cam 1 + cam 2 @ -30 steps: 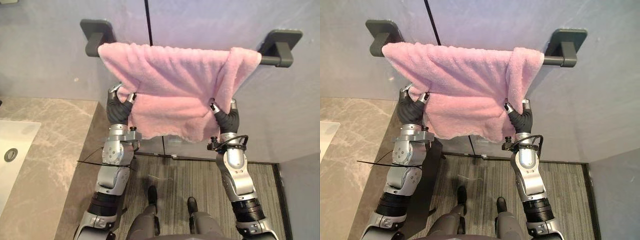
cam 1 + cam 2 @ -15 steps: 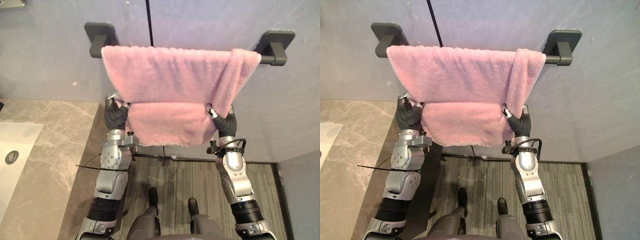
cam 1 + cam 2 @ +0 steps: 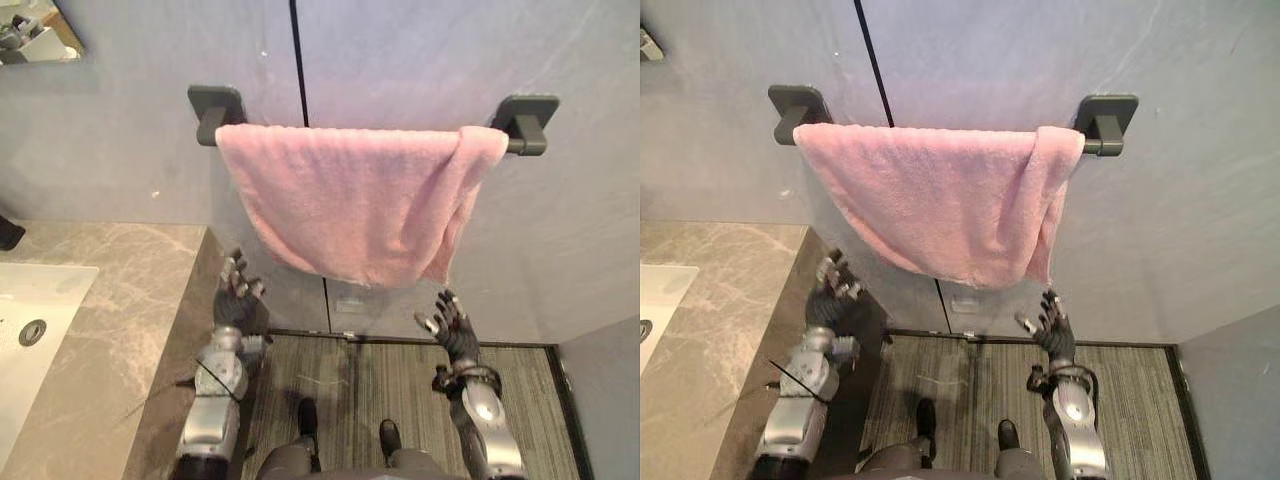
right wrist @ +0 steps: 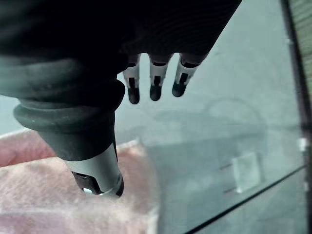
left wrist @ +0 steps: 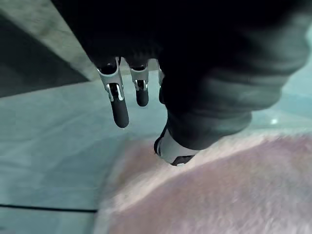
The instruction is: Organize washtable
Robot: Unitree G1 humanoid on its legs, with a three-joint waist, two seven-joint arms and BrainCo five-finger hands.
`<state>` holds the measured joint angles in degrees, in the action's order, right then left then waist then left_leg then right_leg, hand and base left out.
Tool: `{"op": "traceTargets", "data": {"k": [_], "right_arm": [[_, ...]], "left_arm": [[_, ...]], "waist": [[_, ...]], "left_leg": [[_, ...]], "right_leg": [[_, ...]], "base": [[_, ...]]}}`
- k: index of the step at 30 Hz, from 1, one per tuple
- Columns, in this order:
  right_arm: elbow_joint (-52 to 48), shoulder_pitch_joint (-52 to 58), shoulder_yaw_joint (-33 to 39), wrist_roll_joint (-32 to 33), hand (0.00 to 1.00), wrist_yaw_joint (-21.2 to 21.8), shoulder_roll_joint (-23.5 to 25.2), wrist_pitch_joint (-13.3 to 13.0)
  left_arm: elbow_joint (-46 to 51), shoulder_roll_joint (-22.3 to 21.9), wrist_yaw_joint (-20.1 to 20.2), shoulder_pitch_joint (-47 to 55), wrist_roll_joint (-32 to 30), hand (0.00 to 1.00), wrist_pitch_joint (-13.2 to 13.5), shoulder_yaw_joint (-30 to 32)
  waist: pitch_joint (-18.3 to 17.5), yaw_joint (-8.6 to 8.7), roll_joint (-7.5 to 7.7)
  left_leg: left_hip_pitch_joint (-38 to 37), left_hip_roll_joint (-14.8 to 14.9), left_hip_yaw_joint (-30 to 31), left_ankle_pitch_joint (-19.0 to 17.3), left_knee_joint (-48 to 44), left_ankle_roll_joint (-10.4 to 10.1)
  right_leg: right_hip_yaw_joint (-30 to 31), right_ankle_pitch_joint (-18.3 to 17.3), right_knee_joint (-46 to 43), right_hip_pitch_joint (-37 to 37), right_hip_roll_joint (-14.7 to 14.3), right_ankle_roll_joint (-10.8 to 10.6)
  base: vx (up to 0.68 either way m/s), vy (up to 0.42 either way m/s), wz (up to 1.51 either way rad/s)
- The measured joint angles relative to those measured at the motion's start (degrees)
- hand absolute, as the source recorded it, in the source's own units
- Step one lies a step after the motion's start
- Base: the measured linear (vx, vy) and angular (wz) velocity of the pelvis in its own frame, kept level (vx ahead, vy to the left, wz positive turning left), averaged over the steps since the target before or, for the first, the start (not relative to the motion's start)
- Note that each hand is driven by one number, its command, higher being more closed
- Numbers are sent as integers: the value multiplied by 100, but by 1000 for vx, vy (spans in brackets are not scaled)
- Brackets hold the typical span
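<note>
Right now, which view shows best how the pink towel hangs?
The left eye view: the whole pink towel hangs over the dark bar, bunched at its right end. The right eye view shows the same; the wrist views give close patches of cloth.

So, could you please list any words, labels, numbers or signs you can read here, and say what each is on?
None can be read.
The pink towel, the dark towel bar and the marble counter carry no visible print.
A small pale plate on the wall under the towel is too small to tell.
</note>
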<state>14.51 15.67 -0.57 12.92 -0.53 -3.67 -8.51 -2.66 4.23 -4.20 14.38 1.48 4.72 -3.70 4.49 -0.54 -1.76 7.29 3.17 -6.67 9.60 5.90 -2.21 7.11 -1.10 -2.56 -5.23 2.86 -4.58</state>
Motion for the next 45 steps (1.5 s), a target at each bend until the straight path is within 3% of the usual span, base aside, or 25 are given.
{"op": "traceTargets", "data": {"k": [6, 7, 8, 9, 10, 12, 13, 15, 16, 17, 19, 26, 33, 39, 45], "right_arm": [[-552, 980, -732, 27, 0, 626, -150, 305], [-898, 1103, -1058, 181, 0, 840, -253, 371], [-1052, 1118, -1243, 245, 0, 936, -301, 390], [-1322, 1059, -1563, 386, 0, 1147, -405, 401], [-1742, 983, -1853, 694, 0, 1362, -621, 390], [-2209, 739, -2313, 1019, 0, 1539, -868, 355], [-2519, 449, -2626, 1398, 0, 1724, -1056, 233], [-2880, 41, -2829, 1732, 0, 1852, -1181, 144], [-3079, -321, -2898, 2022, 0, 1894, -1211, -53], [-3117, -426, -2913, 2074, 0, 1897, -1212, -101], [-3148, -1082, -3058, 2340, 0, 1812, -1189, -300], [-2323, -2474, -3020, 2219, 0, 1130, -758, -681], [-1677, -3069, -2007, 1731, 0, 549, -716, -692], [-1555, -3155, -1445, 1754, 0, 424, -832, -689], [-1527, -3136, -968, 2637, 0, 493, -791, -705]], "left_arm": [[-252, -35, 760, 1462, 17, 0, -255, -465], [-174, 194, 999, 1685, 84, 0, -335, -755], [-103, 388, 1128, 1780, 141, 0, -370, -935], [168, 840, 1461, 1957, 297, 0, -443, -1293], [726, 1318, 1805, 2235, 803, 0, -480, -1531], [1586, 2170, 2083, 2362, 1413, 0, -499, -1640], [2092, 2687, 2249, 2229, 2264, 0, -424, -1582], [2535, 2986, 2297, 1877, 2963, 0, -285, -1340], [2687, 2854, 2266, 1459, 3511, 0, 5, -1058], [2722, 2781, 2264, 1326, 3621, 0, 69, -985], [2764, 2386, 2010, 508, 4182, 0, 460, -822], [2425, 1127, 1358, -1283, 4562, 0, 1057, -722], [1434, 961, 1130, -2344, 4510, 0, 1139, -824], [1070, 940, 1100, -2538, 4440, 0, 1068, -1015], [862, 848, 1003, -2573, 4305, 0, 959, -1157]], "waist": [[-109, -12, 30], [-129, -3, 47], [-137, 21, 161], [-212, 48, 308], [-297, 58, 182], [-387, 144, 225], [-431, 141, 294], [-475, 121, 346], [-480, 115, 352], [-482, 110, 351], [-487, 99, 350], [-528, 124, 251], [-286, 162, 72], [-73, 134, -6], [-2, 138, 27]], "left_leg": [[-159, -8, -131, -124, 5, 8], [-158, -36, -143, -203, 7, -84], [-160, -104, -166, -261, -50, -159], [-7, -238, -170, -324, -668, -29], [-23, -183, -110, -829, -810, 157], [-123, -267, -163, -826, -535, 172], [-206, -337, -164, -823, -339, 168], [-290, -402, -198, -805, -167, 145], [-377, -449, -211, -783, -35, 120], [-394, -459, -211, -776, -9, 115], [-399, -482, -199, -763, -8, 113], [-310, -414, -141, -296, -9, 273], [214, -302, -131, -131, -17, 264], [593, -208, -217, -94, -2, 193], [619, -155, -299, -66, -2, 201]], "right_leg": [[81, -93, -47, 91, 1, 0], [78, -100, -35, 90, 8, 10], [112, -120, 16, 77, 116, 49], [112, -112, 118, 107, 277, 56], [105, -107, 109, 105, 210, 49], [82, -79, 133, 89, 282, -1], [76, -79, 121, 72, 336, -3], [79, -80, 45, 29, 388, -3], [76, -103, -14, 33, 429, -37], [76, -110, -31, 32, 437, -47], [69, -141, -89, 25, 456, -93], [-71, -70, -132, -16, 395, -185], [-74, 97, -149, -525, 273, -129], [60, 195, -132, -942, 184, -62], [100, 247, -145, -1009, 130, -93]], "base": [[-7, -7, -6], [0, 0, 0], [12, 44, -1], [114, 72, -16], [93, 57, -17], [57, 40, 4], [33, 45, 13], [9, 51, 5], [6, 39, 5], [8, 25, 10], [15, -4, 7], [52, -42, 6], [4, -55, 0], [-52, -39, -11], [35, -36, -6]]}}
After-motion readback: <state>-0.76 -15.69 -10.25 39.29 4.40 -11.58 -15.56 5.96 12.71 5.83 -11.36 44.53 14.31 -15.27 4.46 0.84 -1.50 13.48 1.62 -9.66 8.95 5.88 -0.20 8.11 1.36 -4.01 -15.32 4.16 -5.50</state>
